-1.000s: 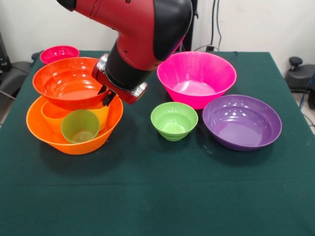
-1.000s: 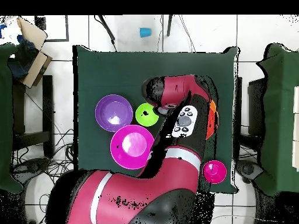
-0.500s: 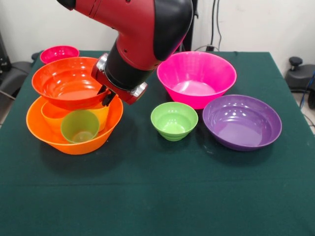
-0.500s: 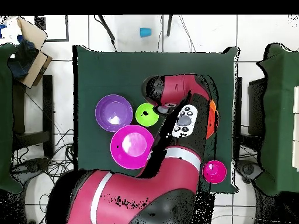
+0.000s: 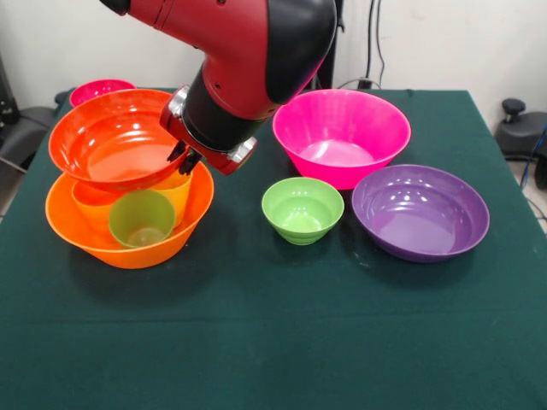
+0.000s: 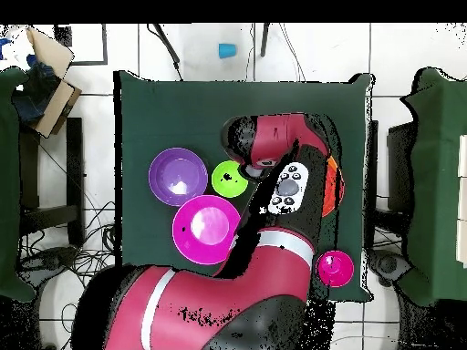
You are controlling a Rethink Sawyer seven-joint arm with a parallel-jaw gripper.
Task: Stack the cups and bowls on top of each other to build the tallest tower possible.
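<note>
Green-covered table [image 5: 256, 342]: pincer [image 5: 182, 157] clamped on the red-orange bowl [image 5: 115, 141] rim, bowl tilted above the large orange bowl [image 5: 128, 243] holding cups [image 5: 141, 218].

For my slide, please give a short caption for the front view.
Sawyer gripper holds the red-orange bowl by its rim above the large orange bowl containing cups.

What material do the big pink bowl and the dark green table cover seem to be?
The big pink bowl looks like glossy moulded plastic: bright highlights sit on its smooth inner wall. The dark green table cover looks like matt cloth, perhaps felt: it shows no shine and faint creases near the front edge.
</note>
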